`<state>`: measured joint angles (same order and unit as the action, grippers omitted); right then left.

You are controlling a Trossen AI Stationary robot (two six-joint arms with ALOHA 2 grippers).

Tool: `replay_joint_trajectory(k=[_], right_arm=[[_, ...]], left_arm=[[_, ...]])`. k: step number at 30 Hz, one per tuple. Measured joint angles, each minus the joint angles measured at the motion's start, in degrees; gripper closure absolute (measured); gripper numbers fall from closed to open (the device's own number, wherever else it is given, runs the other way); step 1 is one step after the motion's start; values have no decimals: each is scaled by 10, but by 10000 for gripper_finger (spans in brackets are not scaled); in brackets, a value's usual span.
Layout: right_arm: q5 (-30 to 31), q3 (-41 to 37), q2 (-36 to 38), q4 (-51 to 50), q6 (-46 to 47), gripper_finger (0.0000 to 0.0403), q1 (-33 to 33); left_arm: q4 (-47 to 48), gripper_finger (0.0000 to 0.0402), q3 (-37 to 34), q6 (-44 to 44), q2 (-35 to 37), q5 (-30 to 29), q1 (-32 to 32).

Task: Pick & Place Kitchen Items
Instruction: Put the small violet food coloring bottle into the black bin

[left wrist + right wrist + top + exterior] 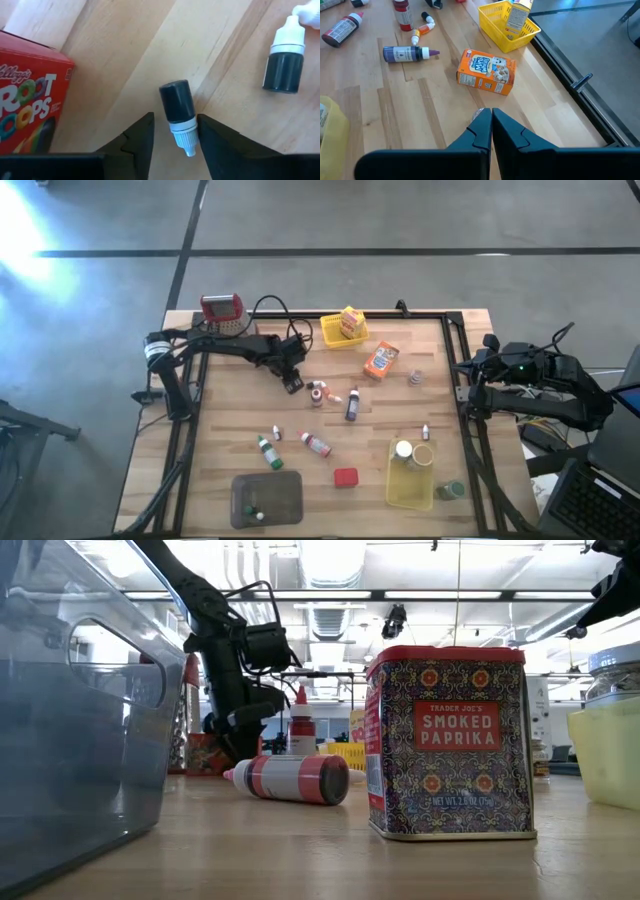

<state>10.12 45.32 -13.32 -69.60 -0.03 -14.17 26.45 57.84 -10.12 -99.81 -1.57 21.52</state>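
Note:
A small dark bottle (177, 107) with a white cap lies on its side on the wooden table. My left gripper (175, 120) points down at it, left of the table's middle (292, 383), open, with one finger on each side of the cap end. A red cereal box (27, 95) lies beside it, and a second dark bottle (284, 62) lies farther off. More kitchen items are scattered over the table: an orange box (381, 360), a purple bottle (352, 405) and a red tin (346, 477). My right gripper (491, 117) is shut and empty, above the table's right edge (474, 392). My left gripper straddles the dark bottle's white cap (184, 136) from above, its fingers across the bottle. One finger (212, 140) stands right beside the cap; I cannot tell whether it touches. A gap shows at the other finger. The bottle lies flat on the table.
A yellow basket (343, 332) with a box in it stands at the far edge, and a grater (222, 310) at the far left. A second yellow basket (408, 490) holds jars at the near right. A grey tray (267, 498) lies near the front edge. Black rails (462, 380) frame the table.

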Motion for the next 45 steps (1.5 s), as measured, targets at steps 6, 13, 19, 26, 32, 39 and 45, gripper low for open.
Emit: replay_joint_trajectory(k=[6,13,19,26,32,39,45], right_arm=[[0,0,0,0,0,394,0],[0,0,0,0,0,394,0],[0,0,0,0,0,394,0],[0,0,0,0,0,394,0],[0,0,0,0,0,394,0],[0,0,0,0,0,394,0],[0,-2,0,17,0,394,0]], left_arm=[[-3,301,1,44,2,6,-1],[50,325,31,99,24,10,-13],[140,318,78,109,57,10,-38],[263,318,148,130,89,21,-75],[338,318,225,90,91,21,-103],[335,317,300,68,91,22,-129],[300,317,331,44,91,22,-157]])
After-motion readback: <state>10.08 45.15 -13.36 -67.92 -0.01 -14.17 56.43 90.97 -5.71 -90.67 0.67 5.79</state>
